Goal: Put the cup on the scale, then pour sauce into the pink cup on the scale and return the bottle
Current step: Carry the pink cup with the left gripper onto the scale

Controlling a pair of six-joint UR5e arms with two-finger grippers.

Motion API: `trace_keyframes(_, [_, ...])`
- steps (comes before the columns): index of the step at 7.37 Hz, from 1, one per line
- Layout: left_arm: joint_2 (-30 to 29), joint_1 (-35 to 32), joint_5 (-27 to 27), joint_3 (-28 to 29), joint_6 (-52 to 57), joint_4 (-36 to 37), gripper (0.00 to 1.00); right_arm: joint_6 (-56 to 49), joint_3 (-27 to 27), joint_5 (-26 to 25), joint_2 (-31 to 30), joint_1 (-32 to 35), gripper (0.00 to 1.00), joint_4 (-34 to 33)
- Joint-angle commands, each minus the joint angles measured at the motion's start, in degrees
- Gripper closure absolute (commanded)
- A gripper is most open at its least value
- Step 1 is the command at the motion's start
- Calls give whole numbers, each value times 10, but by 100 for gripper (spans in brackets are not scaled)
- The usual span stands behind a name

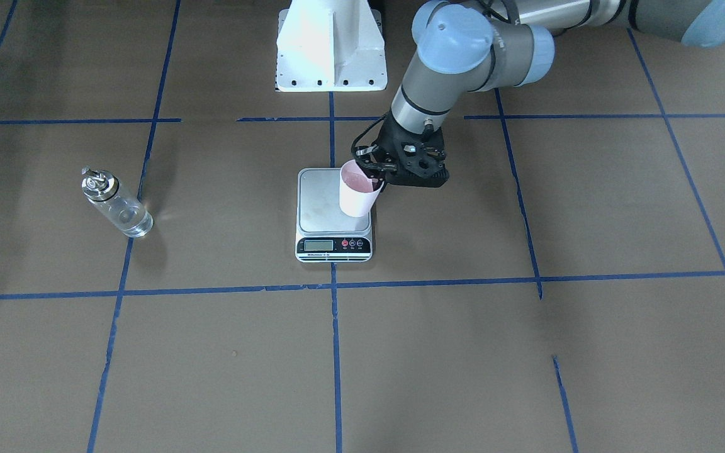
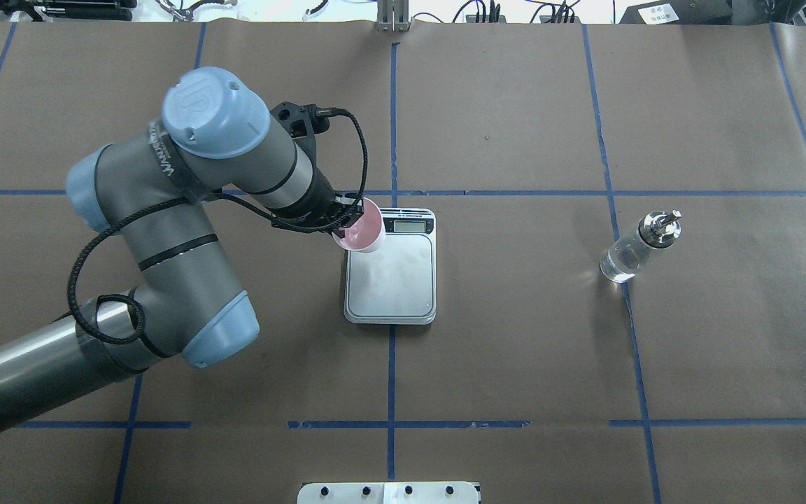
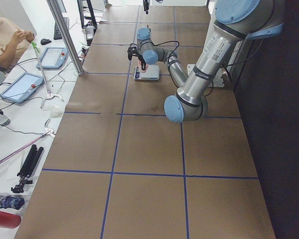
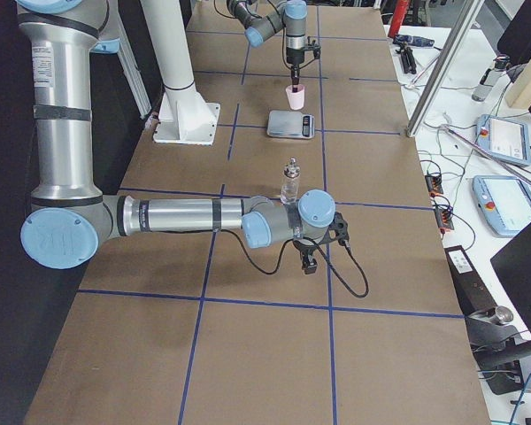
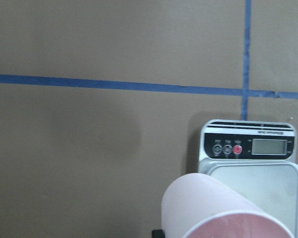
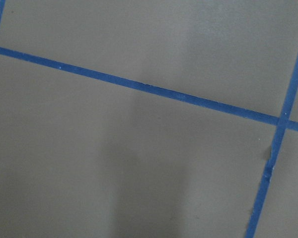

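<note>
My left gripper (image 1: 376,171) is shut on the rim of the pale pink cup (image 1: 358,192) and holds it tilted in the air over the scale's edge on my left. The cup also shows in the overhead view (image 2: 361,231) and the left wrist view (image 5: 213,210). The silver-grey scale (image 1: 321,204) lies flat at the table's middle, its platform bare (image 2: 396,280). The clear glass bottle (image 2: 635,250) with a metal cap stands upright on my right side, apart from both arms. My right gripper (image 4: 308,264) hangs low over the table near the bottle (image 4: 290,181); I cannot tell whether it is open or shut.
The table is brown paper with a blue tape grid. The white arm pedestal (image 1: 331,47) stands behind the scale. A side bench holds tablets (image 3: 20,85) and cables, and an operator (image 3: 7,37) sits there.
</note>
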Motion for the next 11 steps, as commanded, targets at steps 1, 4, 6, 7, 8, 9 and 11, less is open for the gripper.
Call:
trace_keyframes(1, [-61, 27, 38, 47, -3, 55, 100, 33, -1, 0, -1, -23, 0, 41])
trace_keyframes(4, [-61, 40, 46, 41, -3, 90, 100, 34, -1, 0, -4, -29, 0, 41])
trace_keyframes(6, [-61, 50, 40, 41, -3, 89, 100, 35, -1, 1, -4, -32, 0, 41])
trace_keyframes(7, [-61, 53, 41, 42, -3, 89, 91, 35, -1, 1, -4, -34, 0, 41])
trace_keyframes(8, [-61, 53, 41, 42, -3, 89, 85, 35, -1, 1, -5, -35, 0, 42])
trace_keyframes(9, [-59, 53, 42, 42, -3, 89, 80, 35, -1, 1, -5, -36, 0, 41])
trace_keyframes(11, [-57, 53, 41, 42, 2, 89, 78, 35, -1, 1, -5, -36, 0, 41])
